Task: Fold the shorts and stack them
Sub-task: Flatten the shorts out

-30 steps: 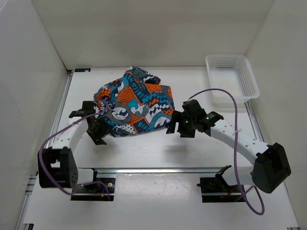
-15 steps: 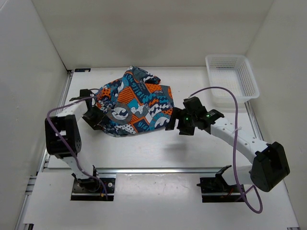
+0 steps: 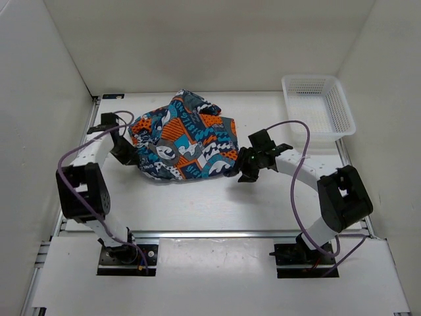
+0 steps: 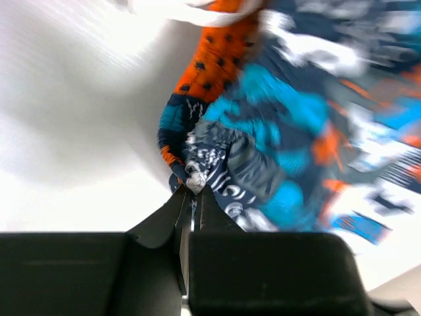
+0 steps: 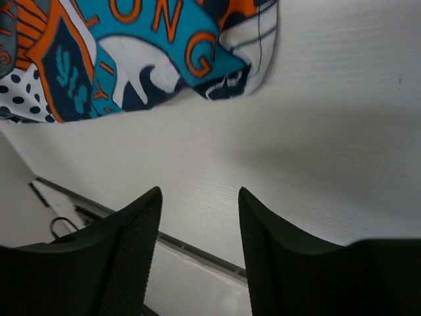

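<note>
Overhead: the shorts (image 3: 184, 138) lie in one crumpled heap at the middle-rear of the bench (image 3: 197, 197), between the two arms; patchwork of blue, teal, orange, white and black; folds overlap, so cannot tell how many pairs are in the heap.

Left side: left gripper (image 4: 193, 191) sits at the heap's left edge; wrist view shows the jaws pinched together on a small bunched fold of the cloth, dark blue and grey print caught right at the tips; cloth rises from the pinch and spreads away to the right; that right part of the view is blurred, print there not readable.

Right side: right gripper (image 5: 200, 192) sits just off the heap's near-right corner; jaws parted at a middling width, nothing between them, only bare bench showing in the gap; the hem of the shorts, teal with orange lettering, lies a little ahead of the tips, not touching them.

White mesh basket (image 3: 309, 78) stands at the far right corner of the bench, well apart from the shorts; nothing of the patchwork cloth shows inside it.

Metal rail (image 3: 217, 232) runs along the near edge of the bench, arm bases mounted below it.
</note>
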{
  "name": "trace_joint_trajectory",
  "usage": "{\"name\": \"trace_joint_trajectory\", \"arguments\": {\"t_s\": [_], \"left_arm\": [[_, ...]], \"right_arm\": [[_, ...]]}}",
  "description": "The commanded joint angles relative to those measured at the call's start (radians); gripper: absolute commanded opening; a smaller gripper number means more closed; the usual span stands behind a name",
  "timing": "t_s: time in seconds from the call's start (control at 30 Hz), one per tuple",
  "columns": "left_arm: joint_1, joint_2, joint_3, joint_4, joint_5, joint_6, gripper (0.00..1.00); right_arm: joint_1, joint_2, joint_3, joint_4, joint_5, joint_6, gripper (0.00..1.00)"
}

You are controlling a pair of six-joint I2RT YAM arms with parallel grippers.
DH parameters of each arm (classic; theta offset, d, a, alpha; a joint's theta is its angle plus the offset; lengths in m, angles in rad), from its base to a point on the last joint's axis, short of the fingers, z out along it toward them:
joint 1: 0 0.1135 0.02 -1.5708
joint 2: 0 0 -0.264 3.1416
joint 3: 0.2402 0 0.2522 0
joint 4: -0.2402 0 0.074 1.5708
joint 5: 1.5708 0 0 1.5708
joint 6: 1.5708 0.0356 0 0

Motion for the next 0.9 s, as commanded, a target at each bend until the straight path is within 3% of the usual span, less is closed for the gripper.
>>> {"name": "trace_joint_trajectory", "arguments": {"t_s": [0.0,0.07,0.17,0.4,0.43,0.47,0.5,0.53,0.57,0.63,0.7,0.87], "left_arm": [[0.02,-0.177,0.129,-0.076,0.043,0.012,0.1],[0.02,-0.215,0.177,-0.102,0.043,0.022,0.1],[0.02,-0.237,0.272,-0.164,0.053,0.04,0.1],[0.02,-0.219,0.346,-0.19,0.073,0.04,0.1],[0.02,-0.219,0.346,-0.19,0.073,0.04,0.1],[0.02,-0.219,0.346,-0.19,0.073,0.04,0.1],[0.02,-0.219,0.355,-0.199,0.082,0.04,0.1],[0.02,-0.21,0.355,-0.199,0.082,0.04,0.1],[0.02,-0.209,0.355,-0.199,0.082,0.04,0.1],[0.02,-0.209,0.366,-0.199,0.082,0.04,0.1],[0.02,-0.209,0.377,-0.21,0.082,0.051,0.1],[0.02,-0.199,0.417,-0.219,0.073,0.06,0.1]], "right_arm": [[-0.036,0.01,-0.013,0.18,-0.135,0.101,0.55],[-0.05,0.021,-0.022,0.255,-0.168,0.15,0.66],[-0.069,0.068,-0.022,0.35,-0.227,0.21,0.71],[-0.006,0.191,0.067,0.403,-0.328,0.293,0.71],[0.012,0.191,0.084,0.372,-0.302,0.275,0.67],[0.035,0.191,0.113,0.319,-0.253,0.229,0.67],[0.101,0.191,0.222,0.122,-0.174,0.088,0.67],[0.141,0.202,0.289,0.014,-0.058,0.018,0.67],[0.186,0.213,0.343,-0.069,0.194,-0.04,0.69],[0.287,0.222,0.417,-0.198,0.391,-0.131,0.7],[0.315,0.222,0.417,-0.226,0.521,-0.156,0.7],[0.324,0.262,0.406,-0.226,0.565,-0.217,0.67]]}}
